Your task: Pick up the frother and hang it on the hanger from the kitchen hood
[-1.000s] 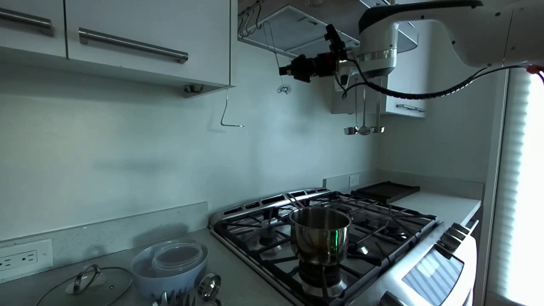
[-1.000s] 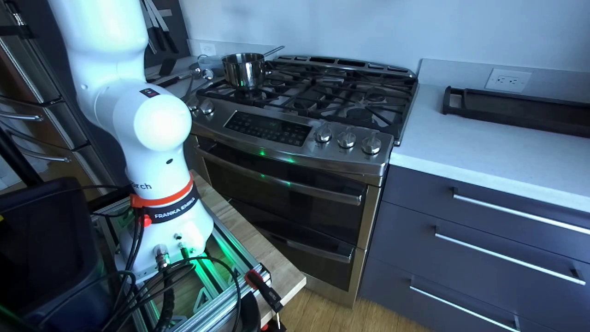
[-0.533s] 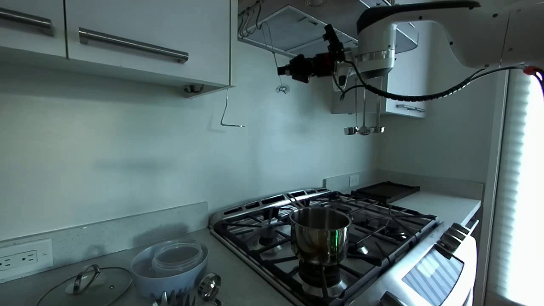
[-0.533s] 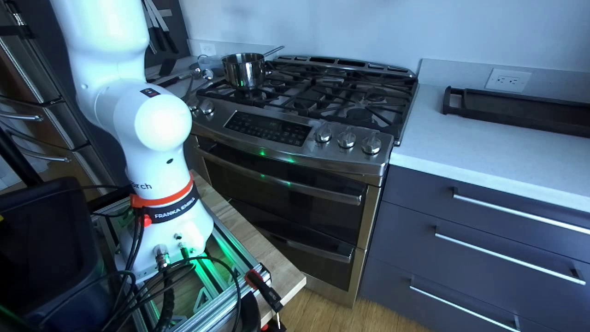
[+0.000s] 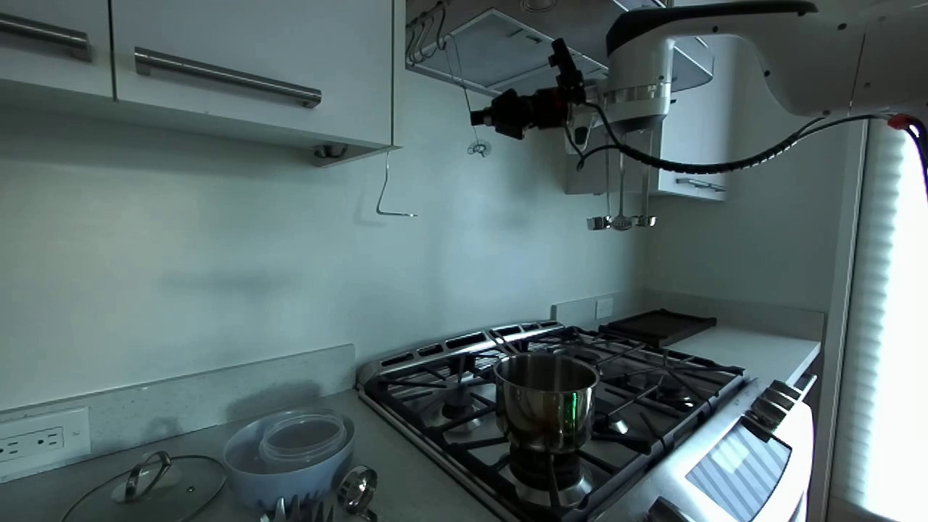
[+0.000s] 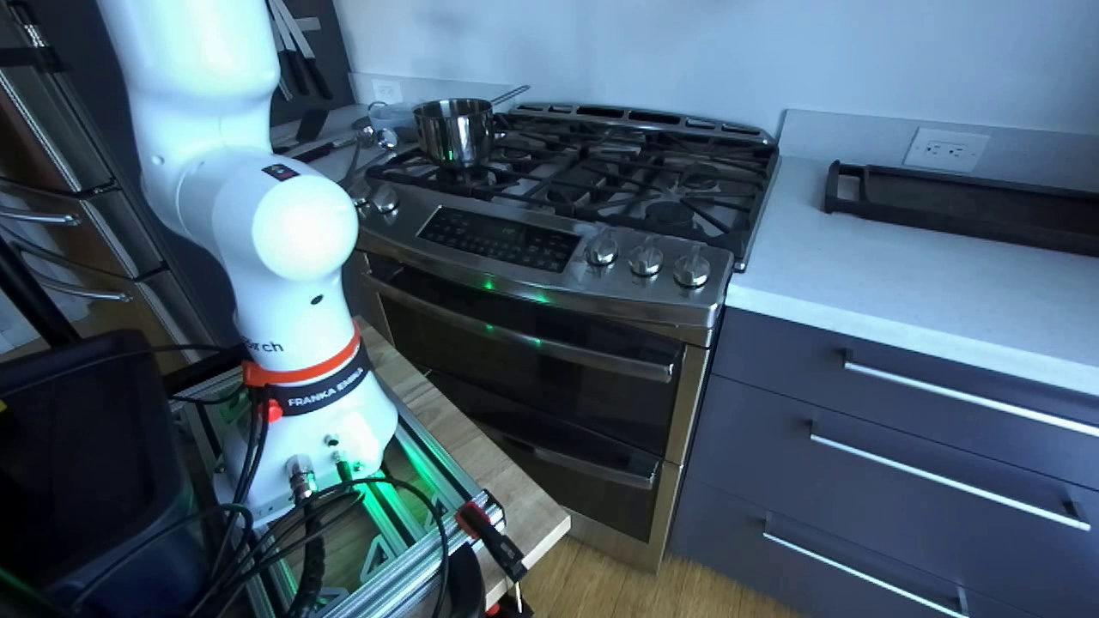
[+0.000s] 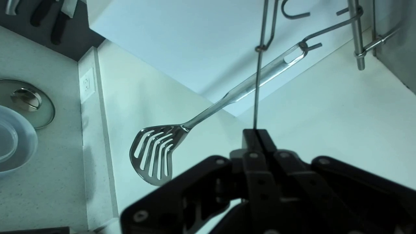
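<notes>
The frother (image 5: 479, 148) is a thin wire wand with a small coiled end. It hangs nearly upright from my gripper (image 5: 475, 118), coil down and a narrow wire loop at the top. In the wrist view my gripper (image 7: 255, 131) is shut on the frother's wire (image 7: 257, 94); its loop runs out of the top of the picture and the coil is hidden. The kitchen hood (image 5: 573, 29) is above and behind the gripper. Hooks (image 5: 428, 36) hang at its left end, near the loop. A bare hook (image 7: 294, 15) shows beside the loop in the wrist view.
A slotted spatula (image 7: 240, 89) hangs from a hook on a rail (image 7: 356, 35), behind the frother. White cabinets (image 5: 246, 43) stand left of the hood. Ladles (image 5: 621, 217) hang at the right. A steel pot (image 5: 545, 402) sits on the stove below.
In an exterior view the arm, gripper and frother have shifted slightly left and a little up, bringing the loop closer to the hooks. The grip on the frother is unchanged.
</notes>
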Controlling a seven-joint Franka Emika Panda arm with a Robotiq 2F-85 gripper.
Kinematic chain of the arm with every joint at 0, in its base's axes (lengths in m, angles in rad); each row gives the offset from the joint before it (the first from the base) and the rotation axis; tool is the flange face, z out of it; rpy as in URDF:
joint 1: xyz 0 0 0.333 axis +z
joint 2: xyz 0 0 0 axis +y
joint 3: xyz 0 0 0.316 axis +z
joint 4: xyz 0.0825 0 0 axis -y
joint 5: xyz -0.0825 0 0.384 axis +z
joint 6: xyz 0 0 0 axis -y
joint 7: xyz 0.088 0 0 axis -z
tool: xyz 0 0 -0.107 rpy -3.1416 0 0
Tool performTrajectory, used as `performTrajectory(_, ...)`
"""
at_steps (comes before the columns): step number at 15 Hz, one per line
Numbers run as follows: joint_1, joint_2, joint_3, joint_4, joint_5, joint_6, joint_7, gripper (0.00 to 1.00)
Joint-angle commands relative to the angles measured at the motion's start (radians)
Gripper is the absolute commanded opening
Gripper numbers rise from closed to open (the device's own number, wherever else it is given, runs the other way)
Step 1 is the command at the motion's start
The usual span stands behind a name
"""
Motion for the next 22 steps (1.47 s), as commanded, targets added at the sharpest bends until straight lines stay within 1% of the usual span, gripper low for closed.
performTrajectory(1,0.01,0.014,0.003,0.018,-0.025,0.01,-0.006,0.01)
performTrajectory(5,0.013,0.015,0.002,0.013,-0.041,0.011,-0.008,0.01)
performTrajectory(12,0.016,0.025,-0.001,0.011,-0.118,0.017,0.008,0.01)
performTrajectory(22,0.015,0.034,0.0,0.029,-0.121,-0.001,0.014,0.01)
